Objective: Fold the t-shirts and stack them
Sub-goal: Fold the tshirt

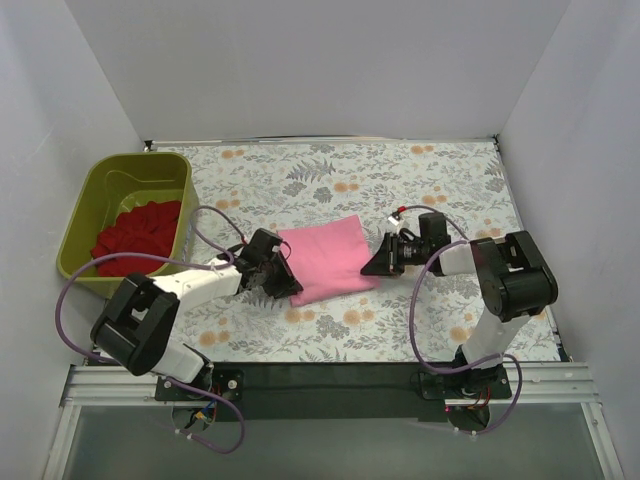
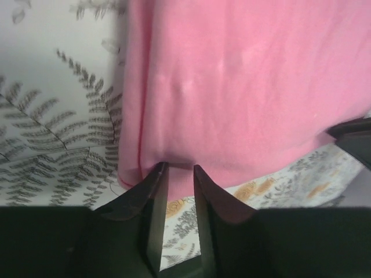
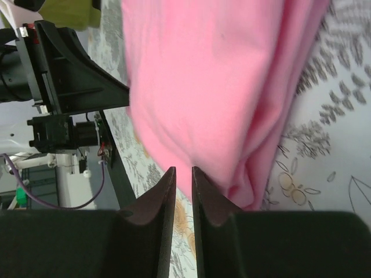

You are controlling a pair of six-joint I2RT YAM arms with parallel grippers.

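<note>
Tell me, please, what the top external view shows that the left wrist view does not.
Only the top view: the green tub at the far left, with the red t-shirt inside. Only the left wrist view: the left jaws close up, slightly apart at the pink t-shirt's edge; whether they pinch it is unclear. Both: the folded pink t-shirt and the floral table cover.

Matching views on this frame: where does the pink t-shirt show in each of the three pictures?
Top external: the pink t-shirt lies folded mid-table, right of the green tub.
Left wrist: the shirt fills the upper right.
Right wrist: the shirt fills the upper middle.
Shared landmark: the floral table cover under it.
</note>
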